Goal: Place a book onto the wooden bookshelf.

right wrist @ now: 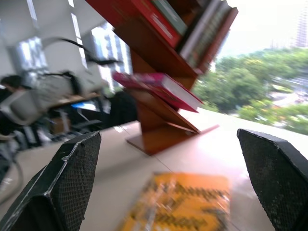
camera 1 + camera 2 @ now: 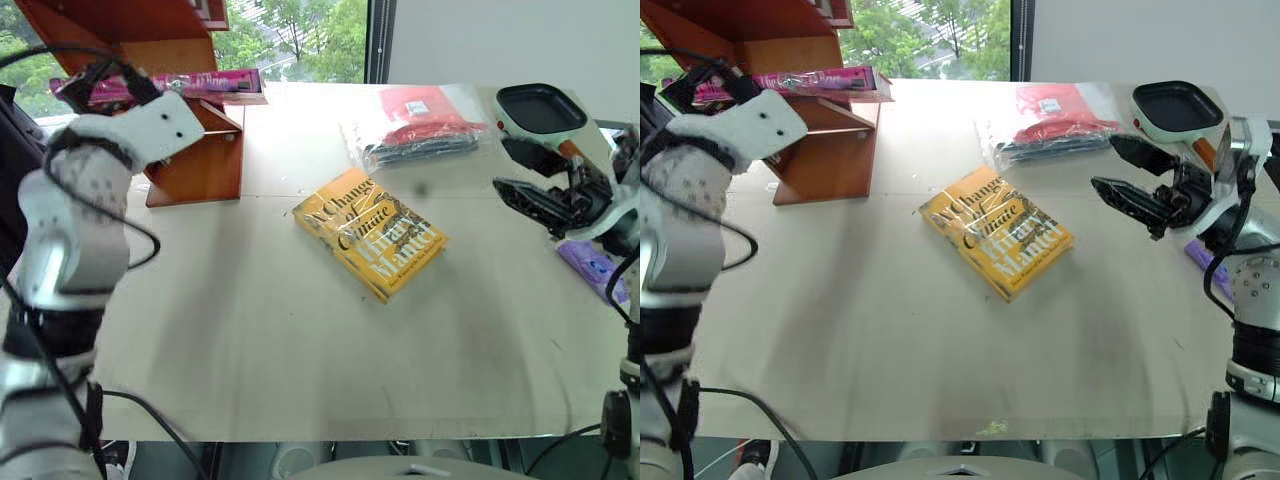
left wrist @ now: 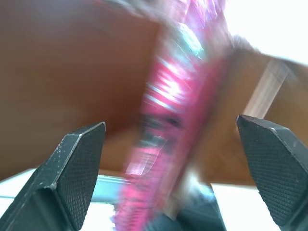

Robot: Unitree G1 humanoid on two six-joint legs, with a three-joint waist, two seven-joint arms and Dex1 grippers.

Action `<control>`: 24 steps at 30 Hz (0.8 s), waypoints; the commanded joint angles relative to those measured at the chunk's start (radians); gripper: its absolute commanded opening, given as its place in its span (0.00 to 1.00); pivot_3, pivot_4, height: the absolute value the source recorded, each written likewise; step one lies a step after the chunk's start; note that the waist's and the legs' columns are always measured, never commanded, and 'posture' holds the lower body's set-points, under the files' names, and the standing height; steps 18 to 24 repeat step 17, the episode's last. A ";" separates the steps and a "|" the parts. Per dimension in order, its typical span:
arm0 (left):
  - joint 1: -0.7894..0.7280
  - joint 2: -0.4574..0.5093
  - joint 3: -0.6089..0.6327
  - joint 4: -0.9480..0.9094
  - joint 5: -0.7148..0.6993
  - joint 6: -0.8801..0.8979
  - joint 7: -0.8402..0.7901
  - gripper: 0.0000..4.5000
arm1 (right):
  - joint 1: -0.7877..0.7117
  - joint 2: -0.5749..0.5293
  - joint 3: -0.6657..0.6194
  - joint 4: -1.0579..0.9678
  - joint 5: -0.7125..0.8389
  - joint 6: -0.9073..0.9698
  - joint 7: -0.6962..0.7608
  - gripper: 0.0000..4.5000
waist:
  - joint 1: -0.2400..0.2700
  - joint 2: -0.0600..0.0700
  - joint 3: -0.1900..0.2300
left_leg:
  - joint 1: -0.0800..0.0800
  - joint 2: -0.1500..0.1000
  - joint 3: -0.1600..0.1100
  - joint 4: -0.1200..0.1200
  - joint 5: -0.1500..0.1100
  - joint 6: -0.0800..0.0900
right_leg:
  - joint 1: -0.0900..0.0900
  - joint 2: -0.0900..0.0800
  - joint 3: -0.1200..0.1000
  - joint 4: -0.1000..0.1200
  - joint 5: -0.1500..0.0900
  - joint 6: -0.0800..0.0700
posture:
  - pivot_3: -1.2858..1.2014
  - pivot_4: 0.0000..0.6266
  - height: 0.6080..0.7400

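The pink book (image 2: 205, 82) lies flat on a low shelf of the reddish-brown wooden bookshelf (image 2: 195, 165) at the table's far left. My left gripper (image 3: 169, 124) is open at the book's left end. Its fingers (image 3: 79, 159) stand wide apart and clear of the cover on both sides. In the right wrist view the book (image 1: 161, 89) rests on a slanted panel of the bookshelf (image 1: 159, 132). My right gripper (image 2: 1118, 172) is open and empty, hovering over the table's right side and pointing left.
A yellow book (image 2: 368, 232) with black lettering lies in the middle of the table (image 2: 250, 340). A clear bag (image 2: 420, 125) of red and dark items sits at the back, just right of the middle. Near it are a black tray (image 2: 540, 108) and a purple object (image 2: 592, 268).
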 commanded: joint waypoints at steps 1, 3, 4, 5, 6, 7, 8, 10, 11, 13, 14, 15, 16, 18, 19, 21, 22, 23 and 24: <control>0.099 -0.076 0.172 -0.137 -0.054 -0.045 0.074 0.99 | 0.087 -0.005 -0.025 0.022 -0.076 -0.110 0.021 1.00 | 0.000 0.000 0.000 | 0.000 0.000 0.000 0.000 0.000 0.000 | 0.000 0.000 0.000 -0.001 0.000 0.000 | 0.52 0.24 0.85; 0.122 -0.169 0.221 -0.179 -0.158 -0.042 0.083 0.99 | 0.153 0.003 0.002 0.037 -0.144 -0.191 0.036 1.00 | 0.001 0.000 0.000 | 0.000 0.000 0.000 0.000 0.000 0.000 | 0.000 0.000 0.000 -0.002 0.000 0.000 | 0.52 0.24 0.85; 0.136 -0.242 0.226 -0.200 -0.275 -0.021 0.051 0.99 | 0.192 0.000 0.032 0.053 -0.207 -0.263 0.055 1.00 | 0.002 0.000 -0.001 | 0.001 0.000 0.000 0.000 0.000 0.000 | 0.000 0.000 0.000 -0.002 0.000 0.000 | 0.52 0.24 0.85; 0.184 -0.314 0.205 -0.213 -0.417 0.026 -0.026 0.99 | 0.223 0.004 0.063 0.088 -0.275 -0.343 0.061 1.00 | 0.002 0.001 -0.004 | 0.002 0.000 0.000 0.001 0.000 -0.001 | 0.001 0.000 0.000 -0.001 0.000 0.000 | 0.52 0.24 0.85; 0.218 -0.359 0.190 -0.222 -0.513 0.061 -0.082 0.99 | 0.241 0.008 0.083 0.114 -0.319 -0.398 0.064 1.00 | 0.000 0.004 -0.008 | 0.005 0.000 0.001 0.001 0.000 -0.001 | 0.004 0.000 0.000 -0.001 0.000 0.000 | 0.52 0.24 0.85; 0.262 -0.385 0.172 -0.233 -0.581 0.113 -0.134 0.99 | 0.250 0.013 0.097 0.141 -0.363 -0.443 0.041 1.00 | -0.004 0.005 -0.008 | 0.014 0.000 0.002 0.000 0.000 0.000 | 0.013 -0.001 0.001 -0.002 0.000 0.000 | 0.52 0.24 0.85; 0.322 -0.396 0.146 -0.249 -0.643 0.159 -0.191 0.99 | 0.253 0.022 0.107 0.170 -0.408 -0.468 -0.012 1.00 | -0.004 0.005 -0.008 | 0.023 0.000 0.003 -0.002 0.000 0.000 | 0.022 -0.001 0.002 -0.003 0.000 0.000 | 0.52 0.24 0.85; 0.497 -0.357 0.052 -0.270 -0.690 0.235 -0.306 0.99 | 0.268 0.049 0.120 0.231 -0.506 -0.560 -0.121 1.00 | -0.014 0.003 -0.008 | 0.024 0.001 0.003 -0.002 0.000 0.000 | 0.022 0.000 0.003 -0.001 0.000 0.000 | 0.52 0.24 0.85; 0.559 -0.344 0.028 -0.269 -0.711 0.256 -0.339 0.99 | 0.278 0.056 0.127 0.250 -0.542 -0.594 -0.154 1.00 | -0.019 0.004 -0.008 | 0.027 0.002 0.004 -0.003 0.000 0.000 | 0.023 0.001 0.005 0.000 0.000 0.000 | 0.52 0.24 0.85; 0.629 -0.300 -0.008 -0.232 -0.682 0.211 -0.376 0.99 | 0.296 0.060 0.138 0.263 -0.572 -0.587 -0.193 1.00 | -0.025 0.004 -0.008 | 0.030 0.002 0.006 -0.005 0.000 0.000 | 0.023 0.002 0.007 0.000 -0.001 0.000 | 0.52 0.24 0.85; 0.644 -0.285 -0.015 -0.217 -0.679 0.187 -0.384 0.99 | 0.300 0.062 0.142 0.267 -0.577 -0.583 -0.203 1.00 | -0.024 0.004 -0.007 | 0.031 0.003 0.007 -0.006 0.000 0.000 | 0.023 0.003 0.008 0.000 -0.001 -0.001 | 0.52 0.24 0.85; 0.647 -0.283 -0.012 -0.202 -0.694 0.179 -0.391 0.99 | 0.301 0.067 0.142 0.270 -0.573 -0.591 -0.211 1.00 | -0.024 0.003 -0.008 | 0.031 0.003 0.007 -0.006 0.000 0.000 | 0.023 0.004 0.007 0.000 -0.001 -0.001 | 0.52 0.24 0.85; 0.639 -0.285 -0.010 -0.176 -0.700 0.162 -0.390 0.99 | 0.303 0.074 0.141 0.270 -0.561 -0.592 -0.213 1.00 | -0.020 0.003 -0.008 | 0.032 0.004 0.007 -0.006 0.000 0.000 | 0.024 0.004 0.007 0.000 -0.001 -0.001 | 0.52 0.24 0.85; 0.632 -0.285 -0.009 -0.154 -0.708 0.144 -0.395 0.99 | 0.306 0.081 0.140 0.264 -0.545 -0.585 -0.209 1.00 | -0.020 0.003 -0.008 | 0.033 0.004 0.006 -0.006 -0.001 0.000 | 0.025 0.004 0.007 0.000 -0.001 -0.001 | 0.52 0.24 0.85; 0.632 -0.285 -0.009 -0.154 -0.708 0.144 -0.395 0.99 | 0.306 0.081 0.140 0.264 -0.545 -0.585 -0.209 1.00 | -0.020 0.003 -0.008 | 0.033 0.004 0.006 -0.006 -0.001 0.000 | 0.025 0.004 0.007 0.000 -0.001 -0.001 | 0.52 0.24 0.85; 0.632 -0.285 -0.009 -0.154 -0.708 0.144 -0.395 0.99 | 0.306 0.081 0.140 0.264 -0.545 -0.585 -0.209 1.00 | -0.020 0.003 -0.008 | 0.033 0.004 0.006 -0.006 -0.001 0.000 | 0.025 0.004 0.007 0.000 -0.001 -0.001 | 0.52 0.24 0.85; 0.632 -0.285 -0.009 -0.154 -0.708 0.144 -0.395 0.99 | 0.306 0.081 0.140 0.264 -0.545 -0.585 -0.209 1.00 | -0.020 0.003 -0.008 | 0.033 0.004 0.006 -0.006 -0.001 0.000 | 0.025 0.004 0.007 0.000 -0.001 -0.001 | 0.52 0.24 0.85; 0.632 -0.285 -0.009 -0.154 -0.708 0.144 -0.395 0.99 | 0.306 0.081 0.140 0.264 -0.545 -0.585 -0.209 1.00 | -0.020 0.003 -0.008 | 0.033 0.004 0.006 -0.006 -0.001 0.000 | 0.025 0.004 0.007 0.000 -0.001 -0.001 | 0.52 0.24 0.85; 0.632 -0.285 -0.009 -0.154 -0.708 0.144 -0.395 0.99 | 0.306 0.081 0.140 0.264 -0.545 -0.585 -0.209 1.00 | -0.020 0.003 -0.008 | 0.033 0.004 0.006 -0.006 -0.001 0.000 | 0.025 0.004 0.007 0.000 -0.001 -0.001 | 0.52 0.24 0.85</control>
